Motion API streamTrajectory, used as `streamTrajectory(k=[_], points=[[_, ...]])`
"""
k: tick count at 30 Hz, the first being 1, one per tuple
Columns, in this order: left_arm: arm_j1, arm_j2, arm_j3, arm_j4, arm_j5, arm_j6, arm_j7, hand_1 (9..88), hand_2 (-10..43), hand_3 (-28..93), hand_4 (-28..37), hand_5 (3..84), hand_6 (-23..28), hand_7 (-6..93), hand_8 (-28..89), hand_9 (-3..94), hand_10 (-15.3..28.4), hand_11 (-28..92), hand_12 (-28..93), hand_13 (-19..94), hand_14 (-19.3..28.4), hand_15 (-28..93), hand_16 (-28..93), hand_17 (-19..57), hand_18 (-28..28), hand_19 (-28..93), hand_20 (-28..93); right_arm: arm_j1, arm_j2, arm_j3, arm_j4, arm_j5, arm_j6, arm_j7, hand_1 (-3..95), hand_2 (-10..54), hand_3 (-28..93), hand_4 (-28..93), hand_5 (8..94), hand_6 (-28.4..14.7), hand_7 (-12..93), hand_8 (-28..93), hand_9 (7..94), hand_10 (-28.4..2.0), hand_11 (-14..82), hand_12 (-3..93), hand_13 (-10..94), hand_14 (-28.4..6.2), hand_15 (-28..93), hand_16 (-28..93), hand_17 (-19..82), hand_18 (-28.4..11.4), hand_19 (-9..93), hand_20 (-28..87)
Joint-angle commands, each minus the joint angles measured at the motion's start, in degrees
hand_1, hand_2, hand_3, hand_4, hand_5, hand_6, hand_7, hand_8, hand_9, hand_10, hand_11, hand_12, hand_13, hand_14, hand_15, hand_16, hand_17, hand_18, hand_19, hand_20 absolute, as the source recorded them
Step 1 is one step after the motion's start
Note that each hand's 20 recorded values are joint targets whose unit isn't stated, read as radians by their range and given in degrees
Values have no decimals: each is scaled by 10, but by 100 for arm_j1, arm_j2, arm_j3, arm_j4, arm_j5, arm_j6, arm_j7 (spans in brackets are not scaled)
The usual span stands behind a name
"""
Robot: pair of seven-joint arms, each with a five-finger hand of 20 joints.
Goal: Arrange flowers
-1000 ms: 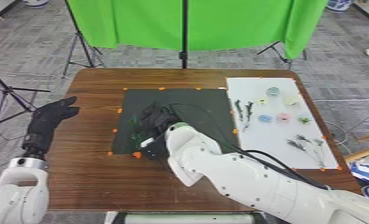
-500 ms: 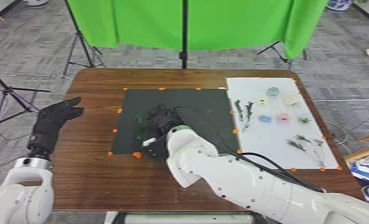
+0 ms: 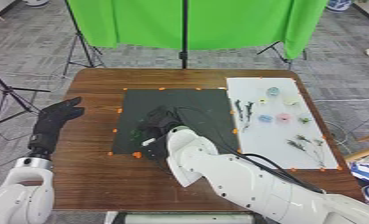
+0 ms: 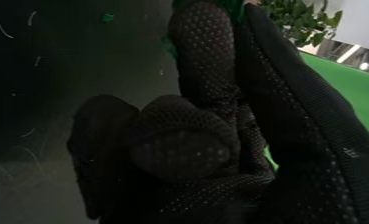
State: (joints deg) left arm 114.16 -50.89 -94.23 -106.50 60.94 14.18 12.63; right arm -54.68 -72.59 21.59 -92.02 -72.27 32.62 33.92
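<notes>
Over the black sheet (image 3: 212, 107), my right hand (image 3: 160, 119) is held low, and dark green bits (image 3: 137, 135) show beside it. In the right wrist view, the glove of my right hand (image 4: 207, 55) has its fingers bent, with a green leafy piece (image 4: 169, 46) pinched at the tips and partly hidden by them. A small green scrap (image 4: 108, 17) lies on the dark surface there. My left hand (image 3: 54, 120) is open above the table's left edge. Flower heads, among them a pink one (image 3: 283, 118) and a blue one (image 3: 266, 118), lie on the white sheet (image 3: 251, 150).
Green sprigs (image 3: 249, 111) lie on the white sheet's left part, and stemmed sprigs (image 3: 298, 145) on its nearer part. Orange tape marks (image 3: 137, 155) edge both sheets on the wooden table (image 3: 100, 185). A cable runs along the right arm.
My right hand has shifted slightly over the black sheet, and the green bits beside it now show nearer the sheet's front. My left hand has moved a little to the right.
</notes>
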Motion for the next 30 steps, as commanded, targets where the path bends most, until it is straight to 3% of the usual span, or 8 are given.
streamTrajectory(k=[1,8,21,28,30], points=[[41,-74,-17,0,53,-99,-65,276,113,650,-266,487,76,87,-57,503,159,191,99,405,190,163,-34,119,116,94,149,-8,21,12,16,-88,-164,-10,602,-95,551,-46,685,-36,369,222,923,-109,168,384,937,12,622,223,712,-96,855,453],[97,-90,-60,-16,54,-106,-75,278,106,650,-259,485,75,87,-58,501,159,191,101,405,190,162,-33,118,117,94,149,-48,37,102,12,-78,-285,3,570,-95,548,-44,650,-39,354,210,896,-113,160,416,937,1,598,243,693,-106,874,444],[145,-109,-105,-42,70,-134,-93,287,94,645,-249,481,74,89,-57,500,158,190,101,404,189,162,-32,116,117,94,148,-72,71,61,-1,-165,-163,-68,538,-95,532,-30,647,-52,303,206,871,-126,224,353,937,-9,576,253,685,-108,889,414],[185,-146,-126,-64,68,-108,-83,289,92,644,-246,481,74,89,-57,500,158,191,101,404,189,161,-32,116,117,94,148,-8,211,-26,-236,-226,-259,-618,445,-95,610,-73,645,-44,319,207,829,-138,263,243,937,-26,554,273,656,-126,924,405],[158,-157,-136,-49,88,-186,-90,289,91,644,-245,481,73,89,-57,500,158,190,101,405,189,161,-32,116,117,94,148,42,497,26,-556,-361,-259,-783,428,-95,620,-79,640,-45,319,200,814,-141,249,234,937,-32,541,278,645,-134,929,413]])
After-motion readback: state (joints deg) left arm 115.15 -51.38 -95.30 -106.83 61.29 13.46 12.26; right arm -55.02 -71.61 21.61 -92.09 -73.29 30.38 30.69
